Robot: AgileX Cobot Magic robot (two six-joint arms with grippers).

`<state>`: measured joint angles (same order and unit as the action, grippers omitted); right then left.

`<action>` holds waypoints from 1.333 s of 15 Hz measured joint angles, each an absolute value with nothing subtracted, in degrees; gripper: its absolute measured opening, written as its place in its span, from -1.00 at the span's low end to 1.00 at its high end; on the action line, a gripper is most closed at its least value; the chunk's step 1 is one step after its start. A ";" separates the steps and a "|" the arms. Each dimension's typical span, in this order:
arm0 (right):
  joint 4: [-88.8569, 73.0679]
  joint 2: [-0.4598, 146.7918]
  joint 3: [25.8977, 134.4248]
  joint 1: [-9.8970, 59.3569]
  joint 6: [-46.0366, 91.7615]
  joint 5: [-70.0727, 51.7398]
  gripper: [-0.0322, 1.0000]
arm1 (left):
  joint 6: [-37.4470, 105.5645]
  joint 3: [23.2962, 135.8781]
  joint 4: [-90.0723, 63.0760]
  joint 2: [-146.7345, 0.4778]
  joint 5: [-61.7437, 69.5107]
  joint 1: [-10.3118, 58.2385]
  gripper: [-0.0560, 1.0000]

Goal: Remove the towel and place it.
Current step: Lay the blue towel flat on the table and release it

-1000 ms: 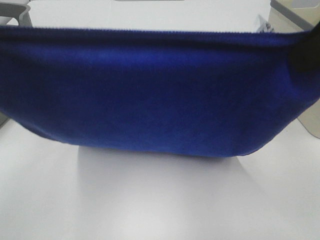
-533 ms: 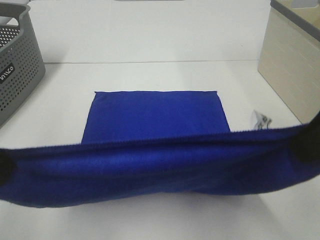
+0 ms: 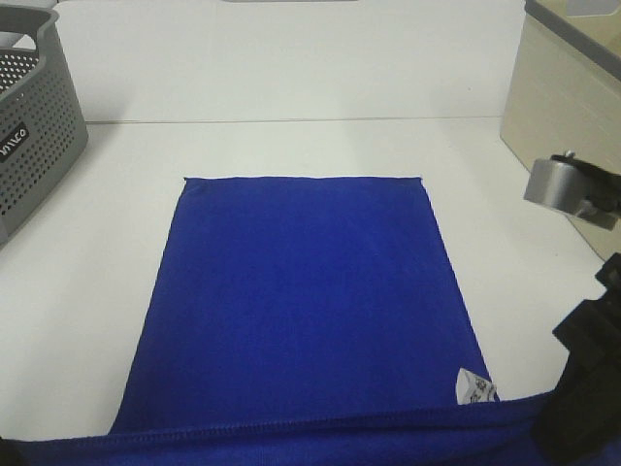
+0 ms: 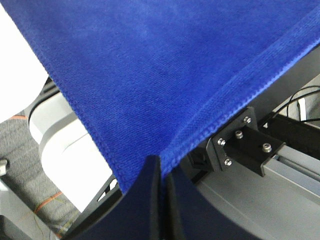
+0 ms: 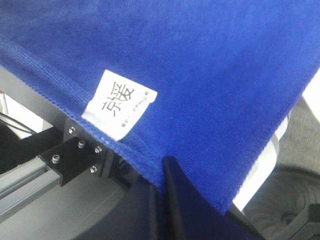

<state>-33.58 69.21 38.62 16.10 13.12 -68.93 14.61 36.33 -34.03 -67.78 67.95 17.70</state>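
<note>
The towel (image 3: pixel 306 291) lay spread flat across the middle of the white worktop (image 3: pixel 291 146), its far hem straight at 12 o'clock. At 6 o'clock its near hem was raised off the surface, forming a blue band across the bottom of the high view. A small white tag (image 3: pixel 473 386) with printed characters stood up from that hem at about 5 o'clock.

The left tool (image 4: pixel 161 172) had its jaws pressed narrow on one near corner of the cloth, and the stitched edges ran away from the pinch on both sides. The right tool (image 5: pixel 161 172) was likewise clamped narrow on the hem, just beside the tag. From both wrist views the cloth was held up in the closed jaws, with a black bracket (image 4: pixel 242 145) and grey rail showing past it.

A grey perforated basket (image 3: pixel 34 126) stood at 10 o'clock, well apart from the towel. A beige box (image 3: pixel 568 116) stood at 2 o'clock. The black right arm (image 3: pixel 592 388) rose at 4 o'clock, next to the towel's near right corner
</note>
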 joint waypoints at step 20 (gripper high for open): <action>-35.24 111.44 38.79 15.70 25.32 -67.27 -0.91 | 24.24 48.24 -29.79 -113.62 68.58 22.40 -0.89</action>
